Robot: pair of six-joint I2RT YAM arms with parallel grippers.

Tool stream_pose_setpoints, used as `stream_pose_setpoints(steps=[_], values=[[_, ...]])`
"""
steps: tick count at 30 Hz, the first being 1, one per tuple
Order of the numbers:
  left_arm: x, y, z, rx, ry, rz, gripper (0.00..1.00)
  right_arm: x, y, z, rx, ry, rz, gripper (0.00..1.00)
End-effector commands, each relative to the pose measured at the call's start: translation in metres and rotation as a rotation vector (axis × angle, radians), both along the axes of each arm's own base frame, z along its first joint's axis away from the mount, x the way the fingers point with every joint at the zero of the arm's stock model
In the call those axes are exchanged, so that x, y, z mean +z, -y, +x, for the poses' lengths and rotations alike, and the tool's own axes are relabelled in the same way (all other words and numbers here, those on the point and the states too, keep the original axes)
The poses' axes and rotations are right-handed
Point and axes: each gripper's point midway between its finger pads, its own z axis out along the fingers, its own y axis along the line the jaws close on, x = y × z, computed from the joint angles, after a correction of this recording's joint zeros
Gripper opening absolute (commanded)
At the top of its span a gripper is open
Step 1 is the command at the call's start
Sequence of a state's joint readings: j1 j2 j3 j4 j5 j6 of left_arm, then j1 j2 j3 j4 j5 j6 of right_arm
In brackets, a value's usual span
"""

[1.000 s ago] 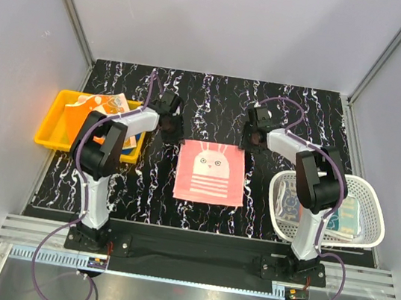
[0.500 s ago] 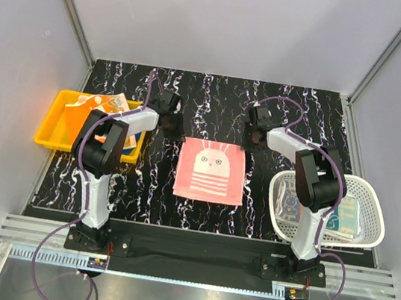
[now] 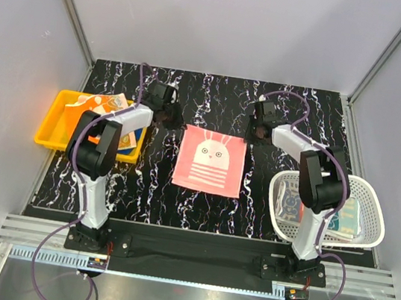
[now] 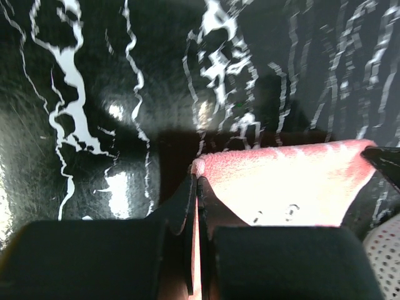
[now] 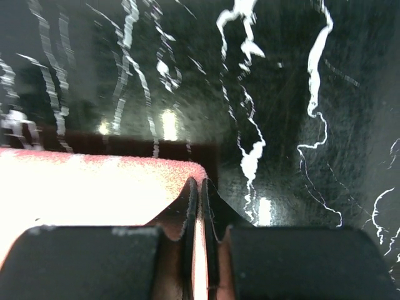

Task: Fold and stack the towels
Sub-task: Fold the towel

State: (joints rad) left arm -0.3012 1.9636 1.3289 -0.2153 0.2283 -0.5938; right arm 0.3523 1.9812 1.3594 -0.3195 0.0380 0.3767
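**Two grippers pinch the far corners of the pink towel**

From above: The pink towel (image 3: pixel 210 161) has a white bunny face and white stripes. It lies in the middle of the black table (image 3: pixel 216 96), between the two arms. The left gripper (image 3: pixel 180 124) is at the towel's far left corner. The right gripper (image 3: pixel 251 135) is at its far right corner. Both reach in from the sides, and the rest of the towel spreads toward the arm bases. A yellow tray (image 3: pixel 50 134) sits well off to the left with an orange printed towel (image 3: pixel 105 103) in it. A white basket (image 3: pixel 374 212) sits off to the right with more printed towels (image 3: pixel 291 201) inside.

From the left wrist: The two black fingers are pressed tight together. A thin bit of pink cloth is squeezed between them, so this gripper has the corner. The towel's far edge runs off to the right from the fingertips. A dark shadow lies on the table just past that edge.

From the right wrist: These fingers are pressed together too, with pink cloth caught between them. This gripper has the other corner. The towel stretches to the left from the fingertips, bright and a bit blurry. A dark shadow lies beyond its edge here as well.
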Motion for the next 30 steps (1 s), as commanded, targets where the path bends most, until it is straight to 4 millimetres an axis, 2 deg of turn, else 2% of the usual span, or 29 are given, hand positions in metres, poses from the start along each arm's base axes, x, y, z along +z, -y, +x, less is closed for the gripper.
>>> stream_pose_setpoints(steps=[1, 2, 3, 4, 5, 8, 17, 18, 19, 20, 21, 22, 23, 24, 25, 26, 30], values=[[0.074, 0.003, 0.03, 0.006, 0.215, -0.063, 0.0, 0.063, -0.002, 0.022, 0.002, 0.181, 0.054, 0.07], [0.078, 0.003, 0.029, 0.004, 0.226, -0.066, 0.0, 0.073, -0.002, 0.021, 0.003, 0.205, 0.064, 0.07], [0.075, 0.0, 0.026, 0.008, 0.222, -0.063, 0.0, 0.078, -0.002, 0.022, 0.003, 0.223, 0.07, 0.07], [0.081, 0.0, 0.025, 0.006, 0.239, -0.065, 0.0, 0.078, -0.002, 0.018, 0.006, 0.223, 0.074, 0.07], [0.081, 0.0, 0.024, 0.005, 0.238, -0.064, 0.0, 0.086, -0.002, 0.017, 0.007, 0.242, 0.081, 0.07], [0.079, -0.003, 0.017, 0.009, 0.236, -0.061, 0.0, 0.091, -0.001, 0.012, 0.013, 0.248, 0.091, 0.06], [0.067, -0.013, -0.012, 0.03, 0.216, -0.06, 0.0, 0.084, 0.004, -0.018, 0.016, 0.23, 0.112, 0.06], [0.071, -0.013, -0.015, 0.029, 0.225, -0.066, 0.0, 0.077, 0.002, -0.026, 0.028, 0.208, 0.128, 0.06], [0.073, -0.012, -0.018, 0.026, 0.233, -0.071, 0.0, 0.08, 0.002, -0.029, 0.027, 0.215, 0.135, 0.06], [0.063, -0.013, -0.026, 0.024, 0.213, -0.07, 0.0, 0.078, 0.002, -0.033, 0.026, 0.209, 0.141, 0.06], [0.064, -0.013, -0.029, 0.022, 0.218, -0.071, 0.0, 0.071, 0.002, -0.04, 0.028, 0.195, 0.148, 0.06], [0.066, -0.013, -0.033, 0.021, 0.226, -0.07, 0.0, 0.07, 0.002, -0.044, 0.029, 0.192, 0.153, 0.06], [0.059, -0.013, -0.04, 0.017, 0.211, -0.064, 0.0, 0.073, 0.0, -0.048, 0.035, 0.198, 0.16, 0.06], [0.056, -0.014, -0.045, 0.015, 0.205, -0.063, 0.0, 0.068, 0.0, -0.054, 0.036, 0.186, 0.162, 0.06], [0.06, -0.013, -0.047, 0.011, 0.219, -0.066, 0.0, 0.068, -0.001, -0.058, 0.039, 0.183, 0.173, 0.06], [0.051, -0.015, -0.055, 0.011, 0.2, -0.058, 0.0, 0.067, -0.004, -0.063, 0.043, 0.175, 0.181, 0.06], [0.042, -0.013, -0.069, -0.002, 0.189, -0.055, 0.0, 0.054, -0.01, -0.083, 0.058, 0.144, 0.183, 0.05]])
